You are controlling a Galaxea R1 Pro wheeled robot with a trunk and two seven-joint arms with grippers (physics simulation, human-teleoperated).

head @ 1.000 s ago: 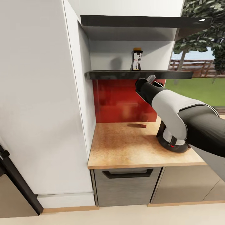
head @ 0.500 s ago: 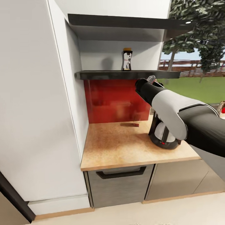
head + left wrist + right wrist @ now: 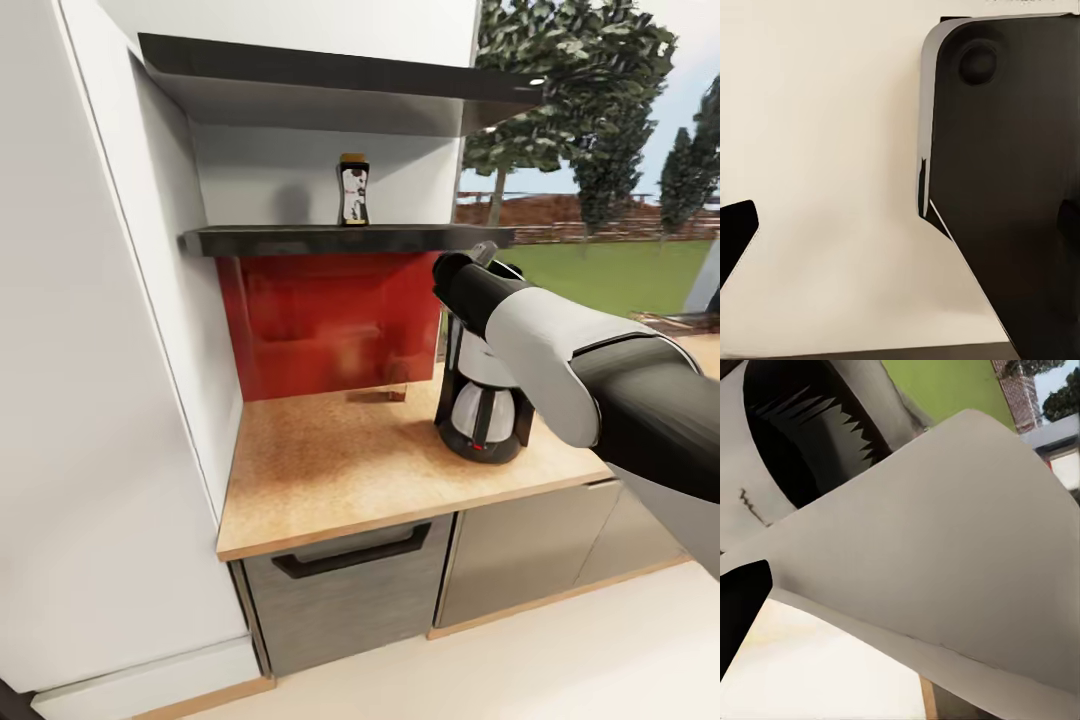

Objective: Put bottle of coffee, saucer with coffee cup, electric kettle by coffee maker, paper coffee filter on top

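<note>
The bottle of coffee (image 3: pixel 353 190), slim and dark with a tan cap and white label, stands upright on the dark kitchen shelf (image 3: pixel 300 241). Below and to its right, the black-and-white coffee maker (image 3: pixel 483 405) with its glass carafe sits on the tan kitchen countertop (image 3: pixel 330 465). My right arm (image 3: pixel 540 345) is folded across the right side of the head view, its bend partly covering the coffee maker's top. The left wrist view shows my left gripper (image 3: pixel 900 232) open, with dark tips at both picture edges and a dark robot part behind. One dark right fingertip (image 3: pixel 739 600) sits far to one side against my own pale shell.
A red backsplash (image 3: pixel 310 320) lines the wall under the shelf. A tall white cabinet side (image 3: pixel 100 350) closes the counter's left end. A grey drawer with a black handle (image 3: pixel 350 550) sits under the worktop. A second dark slab (image 3: pixel 340 75) hangs higher up. Lawn and trees (image 3: pixel 600 270) show at the right.
The head view has swung, so shelf, bottle and counter slid left in the picture and the coffee maker came more fully into view. My right arm keeps its place in the picture.
</note>
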